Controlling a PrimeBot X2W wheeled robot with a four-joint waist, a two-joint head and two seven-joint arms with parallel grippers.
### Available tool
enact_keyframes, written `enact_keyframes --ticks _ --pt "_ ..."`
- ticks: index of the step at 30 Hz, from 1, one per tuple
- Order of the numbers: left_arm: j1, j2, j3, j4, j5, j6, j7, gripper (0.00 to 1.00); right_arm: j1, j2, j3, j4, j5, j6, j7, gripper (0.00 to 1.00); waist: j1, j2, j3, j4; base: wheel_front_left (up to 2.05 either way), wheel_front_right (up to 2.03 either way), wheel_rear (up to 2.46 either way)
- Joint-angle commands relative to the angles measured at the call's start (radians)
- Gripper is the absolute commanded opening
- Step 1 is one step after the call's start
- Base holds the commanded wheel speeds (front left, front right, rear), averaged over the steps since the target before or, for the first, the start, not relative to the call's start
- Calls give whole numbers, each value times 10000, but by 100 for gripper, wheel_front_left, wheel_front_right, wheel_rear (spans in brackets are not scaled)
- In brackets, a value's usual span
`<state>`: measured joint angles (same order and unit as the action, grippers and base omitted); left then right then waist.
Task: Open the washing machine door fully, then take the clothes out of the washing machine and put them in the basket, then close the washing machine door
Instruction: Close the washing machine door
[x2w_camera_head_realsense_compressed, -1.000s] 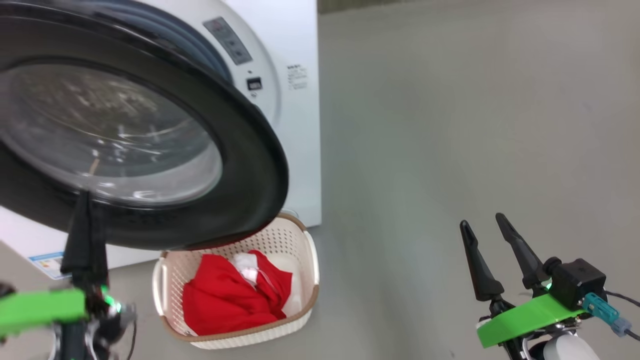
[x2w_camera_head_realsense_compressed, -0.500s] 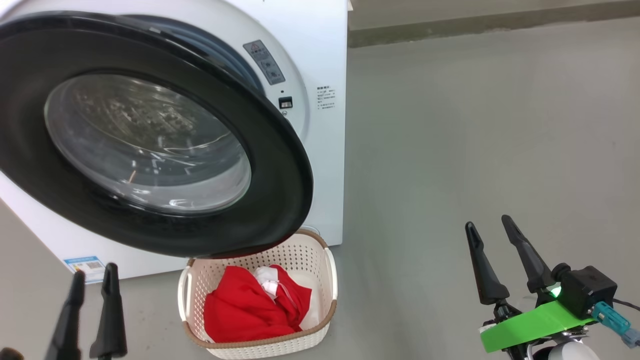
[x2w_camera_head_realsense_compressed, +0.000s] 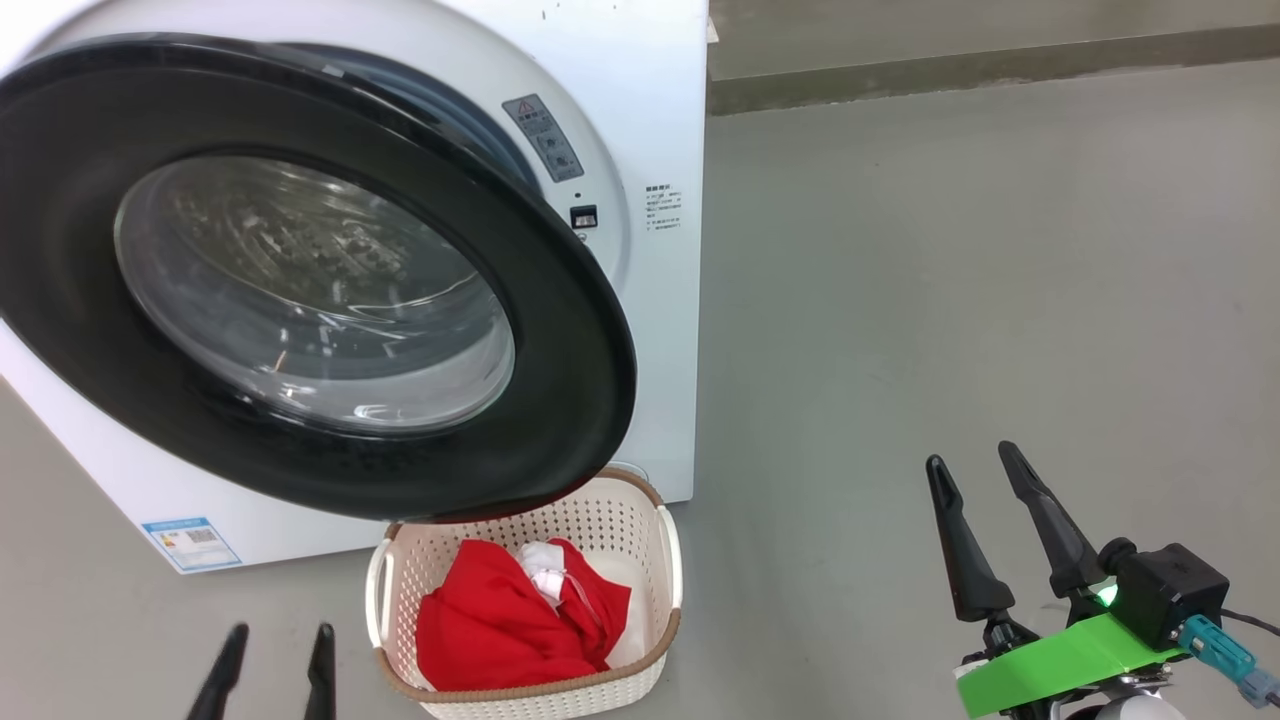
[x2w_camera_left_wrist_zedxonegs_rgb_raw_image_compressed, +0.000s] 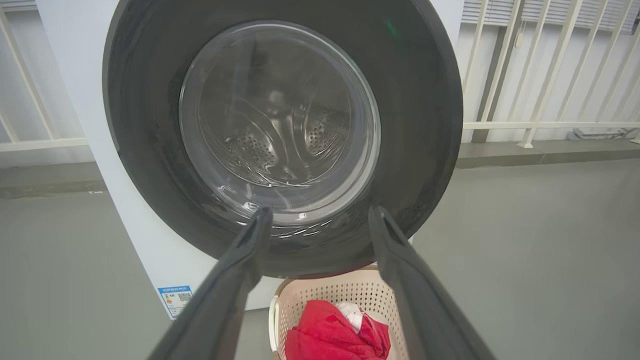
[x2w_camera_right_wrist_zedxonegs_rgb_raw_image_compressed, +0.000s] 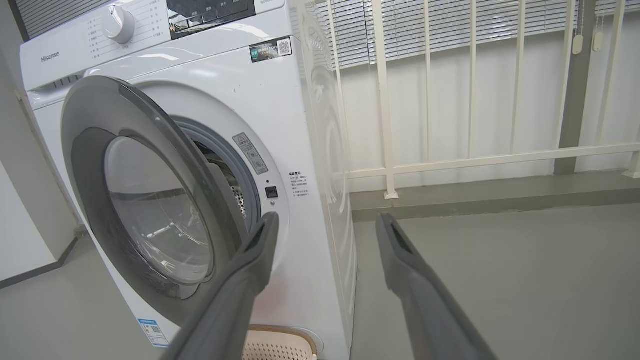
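Floor (x2w_camera_head_realsense_compressed: 950, 250), smooth grey, runs from washing machine (x2w_camera_head_realsense_compressed: 660, 100) to white railing (x2w_camera_right_wrist_zedxonegs_rgb_raw_image_compressed: 470, 161).

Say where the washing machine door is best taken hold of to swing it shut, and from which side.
Take the washing machine door by the black rim at its free right edge, opposite the hinge, from the front with the open left gripper. The rim is wide and smooth, so pushing probably suits better than pinching.

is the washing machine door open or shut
Open, partway. In the right wrist view the washing machine door stands swung out from the washing machine, the perforated drum showing in the gap behind its edge.
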<state>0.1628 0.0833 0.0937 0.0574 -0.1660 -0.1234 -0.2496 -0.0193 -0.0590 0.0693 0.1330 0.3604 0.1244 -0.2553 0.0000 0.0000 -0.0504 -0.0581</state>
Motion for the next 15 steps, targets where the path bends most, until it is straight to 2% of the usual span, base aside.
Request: enact_keyframes --ticks 1,15 --pt "-210 72 362 -141 143 2 -121 100 -85 -38 223 -260 -44 63 -65 100 0 0 4 1 0 0 0" --pt "-423 -53 489 328 203 -68 -121 100 -80 -7 208 -120 -155 63 -65 100 0 0 120 31 0 0 0"
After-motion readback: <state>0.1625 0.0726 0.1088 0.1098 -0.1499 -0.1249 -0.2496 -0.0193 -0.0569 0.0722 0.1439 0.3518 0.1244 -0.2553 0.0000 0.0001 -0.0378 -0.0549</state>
